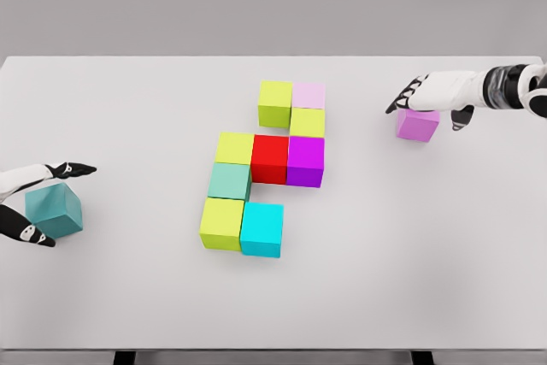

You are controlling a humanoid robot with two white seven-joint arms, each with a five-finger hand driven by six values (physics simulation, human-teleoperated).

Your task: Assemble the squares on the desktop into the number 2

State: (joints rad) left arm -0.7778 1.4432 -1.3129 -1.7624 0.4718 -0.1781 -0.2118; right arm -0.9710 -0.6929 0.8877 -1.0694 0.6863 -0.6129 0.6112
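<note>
Matt, smooth-faced cubes, plainly coloured, without gloss. Smooth matt white tabletop. At three o'clock, glossy white hard-shell right hand with black joints.

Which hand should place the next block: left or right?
Probably left. The left hand already brackets the teal block, on the figure's unfinished bottom-row level; the right hand only hovers over the purple block.

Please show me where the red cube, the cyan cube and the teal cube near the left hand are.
red cube (269,156): head view, on its top face.
cyan cube (262,226): head view, on its top face.
teal cube (55,211): head view, on its front face, beside the left hand (38,203).
</note>
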